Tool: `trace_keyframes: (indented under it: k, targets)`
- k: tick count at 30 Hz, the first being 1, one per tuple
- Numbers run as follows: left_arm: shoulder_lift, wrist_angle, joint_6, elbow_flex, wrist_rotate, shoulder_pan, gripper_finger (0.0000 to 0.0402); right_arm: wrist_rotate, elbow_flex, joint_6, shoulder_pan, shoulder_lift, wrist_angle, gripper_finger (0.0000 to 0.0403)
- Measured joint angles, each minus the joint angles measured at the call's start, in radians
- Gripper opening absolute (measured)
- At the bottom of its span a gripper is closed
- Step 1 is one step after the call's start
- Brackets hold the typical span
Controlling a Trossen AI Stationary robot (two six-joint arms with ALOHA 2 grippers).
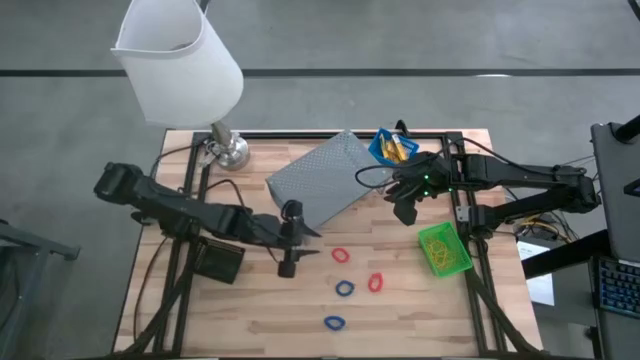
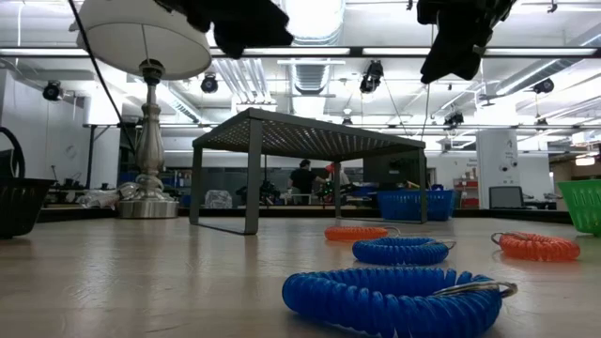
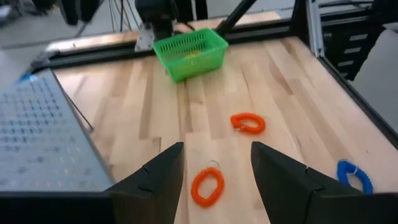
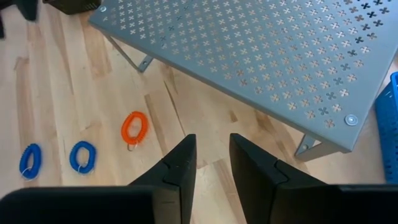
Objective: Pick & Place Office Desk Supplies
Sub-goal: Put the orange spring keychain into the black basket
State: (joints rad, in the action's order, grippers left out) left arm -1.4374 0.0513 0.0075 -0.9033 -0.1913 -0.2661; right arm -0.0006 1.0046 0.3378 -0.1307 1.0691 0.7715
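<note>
Two blue loops (image 2: 394, 299), two red (image 2: 537, 246)

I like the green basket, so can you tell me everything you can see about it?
The green bin is a small, squarish basket with mesh sides, plastic by the look of it. It stands upright and open-topped near the table's right edge, by the frame rail, with yellow pieces lying inside. No gripper touches it. The nearest red loop lies apart from it on the wood.
</note>
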Motion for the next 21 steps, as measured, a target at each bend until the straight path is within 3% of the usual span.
trace_keyframes:
  k: [7, 14, 21]
  targets:
    - [-0.099, -0.018, -0.059, -0.078, -0.012, -0.010, 0.0188, 0.000, 0.000, 0.000, 0.000, 0.000, -0.001, 0.0095]
    - [-0.158, -0.231, -0.216, -0.201, -0.177, -0.009, 0.0188, 0.000, 0.000, 0.000, 0.000, 0.000, -0.001, 0.0102]
    - [-0.170, -0.360, -0.315, -0.275, -0.210, -0.020, 0.0188, 0.001, 0.000, 0.000, 0.000, 0.000, -0.002, 0.0097]
